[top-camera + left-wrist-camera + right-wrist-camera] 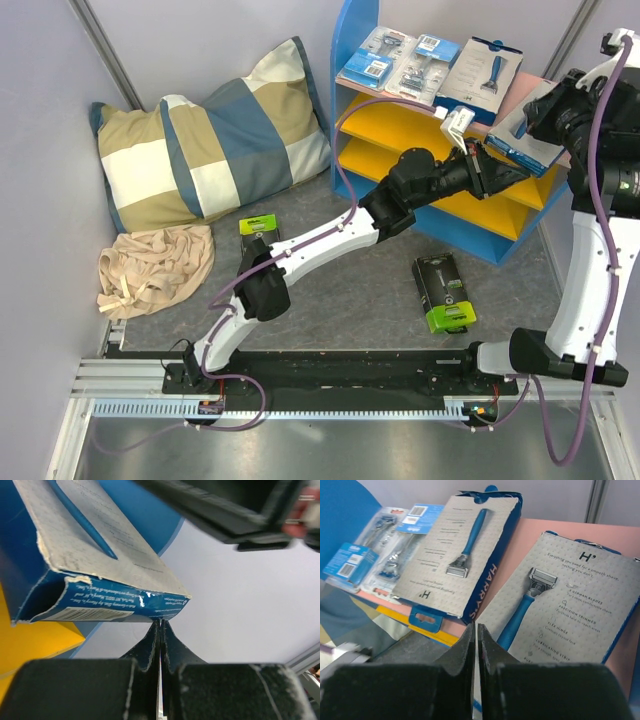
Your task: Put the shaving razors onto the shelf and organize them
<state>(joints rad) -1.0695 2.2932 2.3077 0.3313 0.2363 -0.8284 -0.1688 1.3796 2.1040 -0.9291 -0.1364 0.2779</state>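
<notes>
Left fingers and right fingers, both closed empty, crowd one white box; pillow, cloth lie aside.

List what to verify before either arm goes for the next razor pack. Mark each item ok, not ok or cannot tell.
1. The left gripper is empty: ok. It is shut, with its tips just under the blue end of the near white box.
2. The right gripper is empty: ok. It is shut above that box.
3. The near white box lies fully on the pink top board: not ok. Its end seems to jut past the front edge.
4. The blister packs and the far white box are on that board: ok.
5. The black-and-green boxes are shelved: not ok. Both lie on the floor.
</notes>
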